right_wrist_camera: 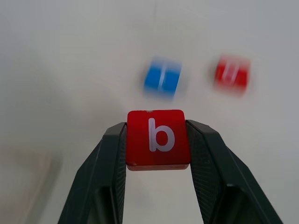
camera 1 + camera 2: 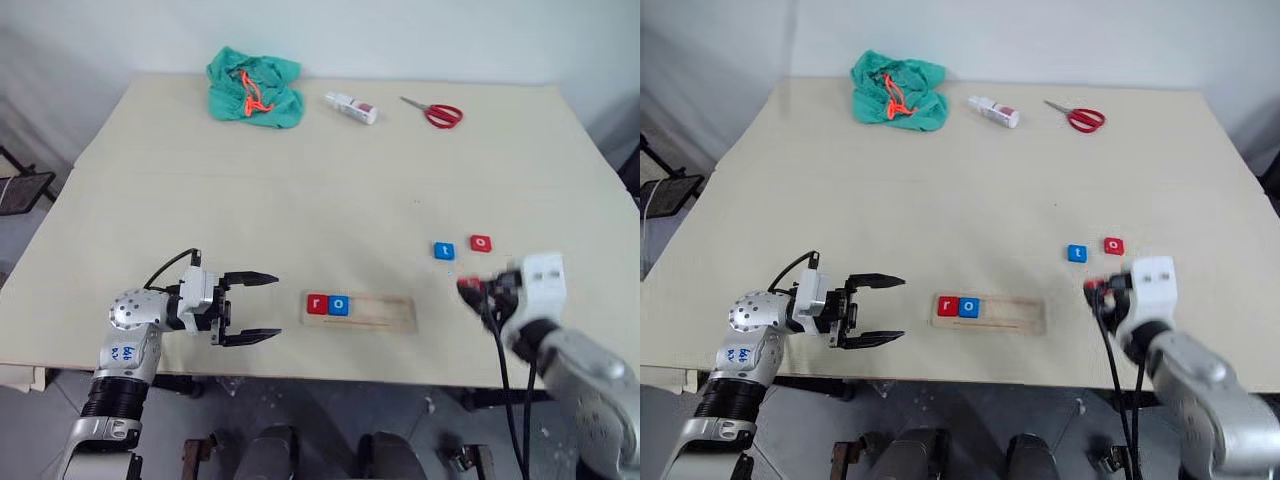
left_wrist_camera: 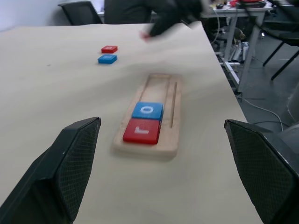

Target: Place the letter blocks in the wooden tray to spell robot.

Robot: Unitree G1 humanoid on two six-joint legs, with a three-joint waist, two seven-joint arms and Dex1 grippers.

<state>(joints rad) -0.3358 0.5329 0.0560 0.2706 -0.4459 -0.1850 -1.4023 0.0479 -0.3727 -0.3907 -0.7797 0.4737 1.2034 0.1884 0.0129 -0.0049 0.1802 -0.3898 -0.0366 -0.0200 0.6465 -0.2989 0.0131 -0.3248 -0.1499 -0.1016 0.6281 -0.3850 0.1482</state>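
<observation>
The right gripper (image 1: 156,140) has its jaws clamped on the red b block (image 1: 157,138), above the worktop (image 2: 300,180) right of the wooden tray (image 2: 385,313). Red r (image 2: 317,304) and blue o (image 2: 339,304) already sit at the tray's left end; b should go in beside the o. The blue t (image 2: 444,250) and red o (image 2: 481,243) wait on the worktop. The left gripper (image 2: 250,308) hovers with jaws wide, empty.

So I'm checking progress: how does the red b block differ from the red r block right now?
The red b block is clamped between the right gripper's fingers, off the table; the red r block lies in the wooden tray, at its left end beside the blue o block. Both are red squares with white letters.
</observation>
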